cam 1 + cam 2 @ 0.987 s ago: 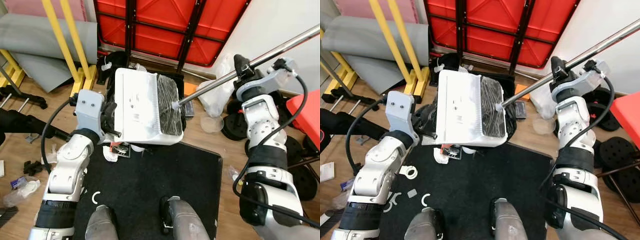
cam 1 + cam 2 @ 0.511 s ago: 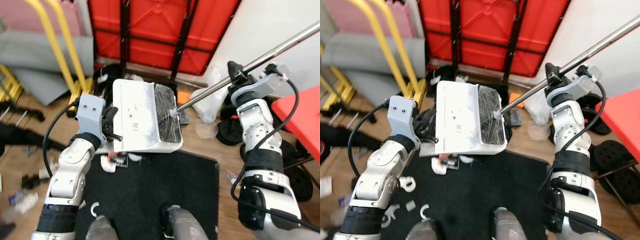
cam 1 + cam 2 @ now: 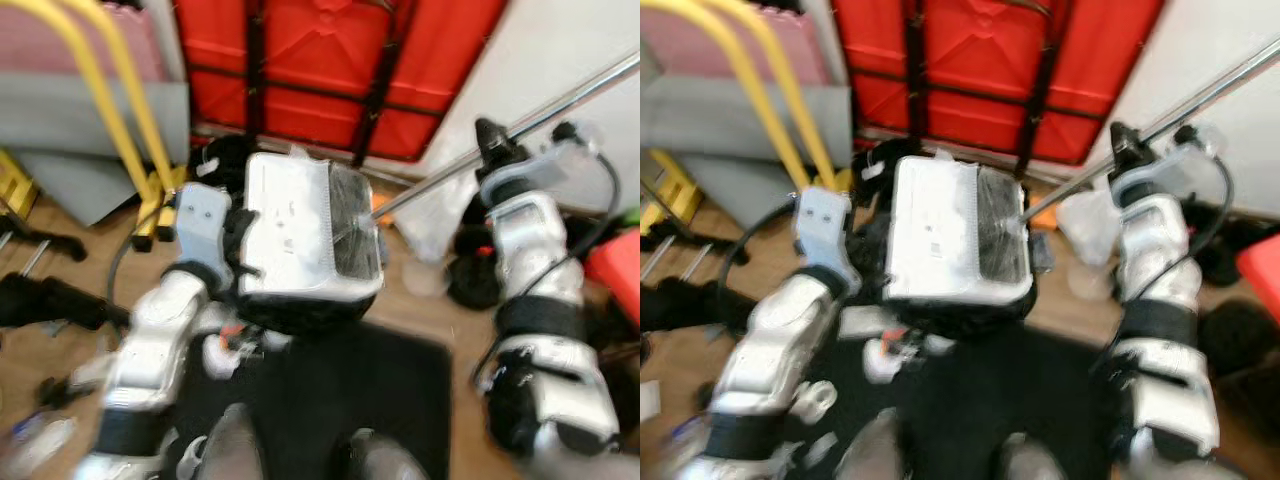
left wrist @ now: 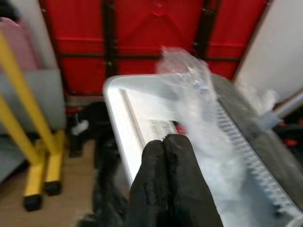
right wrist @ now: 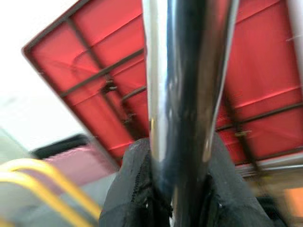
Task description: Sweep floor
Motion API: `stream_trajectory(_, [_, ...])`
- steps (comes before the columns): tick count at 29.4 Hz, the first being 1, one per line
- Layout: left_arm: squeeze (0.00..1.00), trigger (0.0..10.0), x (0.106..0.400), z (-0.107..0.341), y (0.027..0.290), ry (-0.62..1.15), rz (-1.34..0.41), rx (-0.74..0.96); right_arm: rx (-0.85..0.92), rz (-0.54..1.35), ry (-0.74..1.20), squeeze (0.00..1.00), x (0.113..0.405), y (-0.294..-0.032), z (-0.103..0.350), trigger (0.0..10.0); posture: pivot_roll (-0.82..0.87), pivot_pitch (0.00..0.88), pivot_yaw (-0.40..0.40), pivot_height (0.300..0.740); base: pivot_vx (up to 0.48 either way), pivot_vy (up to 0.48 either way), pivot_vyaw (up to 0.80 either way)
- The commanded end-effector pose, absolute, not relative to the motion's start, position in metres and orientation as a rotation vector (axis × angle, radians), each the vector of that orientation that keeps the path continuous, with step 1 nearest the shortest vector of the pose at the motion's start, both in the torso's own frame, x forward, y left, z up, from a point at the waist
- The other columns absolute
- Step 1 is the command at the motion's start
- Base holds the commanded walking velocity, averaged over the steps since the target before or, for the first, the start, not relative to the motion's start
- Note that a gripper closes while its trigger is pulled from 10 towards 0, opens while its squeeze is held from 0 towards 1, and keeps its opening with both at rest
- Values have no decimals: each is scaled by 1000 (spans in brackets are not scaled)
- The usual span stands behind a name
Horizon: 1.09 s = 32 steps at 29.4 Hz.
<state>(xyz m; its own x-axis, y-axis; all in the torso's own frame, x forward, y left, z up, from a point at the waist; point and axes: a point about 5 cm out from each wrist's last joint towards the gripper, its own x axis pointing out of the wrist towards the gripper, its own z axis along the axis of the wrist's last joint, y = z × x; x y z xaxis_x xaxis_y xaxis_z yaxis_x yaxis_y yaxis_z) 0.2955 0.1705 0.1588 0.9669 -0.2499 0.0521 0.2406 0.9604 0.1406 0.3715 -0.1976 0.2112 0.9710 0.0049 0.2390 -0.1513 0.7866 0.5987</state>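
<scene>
Right gripper (image 3: 1127, 150) has its jaws clamped round the steel broom pole (image 3: 560, 95), up high; stiff, slick metal, so grip firmly. Left gripper (image 4: 165, 156), jaws together, holds the light white dustpan (image 3: 300, 230) aloft at its rear edge.

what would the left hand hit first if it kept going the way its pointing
Most likely the white dustpan right ahead of the left hand, with the red folded table behind it; depth is unclear.
</scene>
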Motion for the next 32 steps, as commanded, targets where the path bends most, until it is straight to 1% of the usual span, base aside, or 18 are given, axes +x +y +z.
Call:
stream_trajectory(1, [0, 10000, 294, 158, 160, -72, -290, 119, 672, 58, -321, 0, 366, -216, 225, 10000, -146, 159, -160, 740, 386, 0, 0])
stream_trajectory(9, [0, 10000, 292, 160, 157, -75, -300, 118, 660, 68, -302, 0, 364, -214, 223, 10000, -151, 175, -162, 740, 372, 0, 0])
stream_trajectory(10, [0, 10000, 290, 160, 155, -76, -305, 110, 657, 64, -299, 0, 364, -215, 222, 10000, -153, 192, -163, 740, 0, 0, 0])
stream_trajectory(14, [0, 10000, 286, 162, 151, -75, -319, 107, 653, 59, -298, 0, 362, -217, 221, 10000, -153, 212, -163, 740, 0, 0, 0])
stream_trajectory(16, [0, 10000, 279, 163, 141, -67, -370, 101, 650, 52, -300, 0, 362, -220, 222, 10000, -149, 230, -162, 740, 0, 0, 0])
stream_trajectory(25, [0, 10000, 261, 172, 125, -58, -466, 51, 649, 26, -315, 0, 360, -229, 225, 10000, -136, 293, -155, 740, 0, 0, 0])
stream_trajectory(26, [0, 10000, 259, 173, 123, -53, -479, 52, 650, 22, -319, 0, 360, -230, 227, 10000, -132, 309, -151, 740, 0, 0, 0])
stream_trajectory(29, [0, 10000, 257, 173, 121, -49, -487, 53, 650, 20, -322, 0, 360, -230, 228, 10000, -132, 309, -151, 740, 0, 0, 0])
stream_trajectory(30, [0, 10000, 255, 174, 121, -48, -496, 60, 651, 18, -328, 0, 360, -231, 229, 10000, -129, 323, -147, 740, 0, 0, 0])
stream_trajectory(32, [0, 10000, 249, 173, 120, -17, -519, 96, 653, 16, -340, 0, 359, -232, 232, 10000, -127, 338, -143, 740, 480, 0, 0])
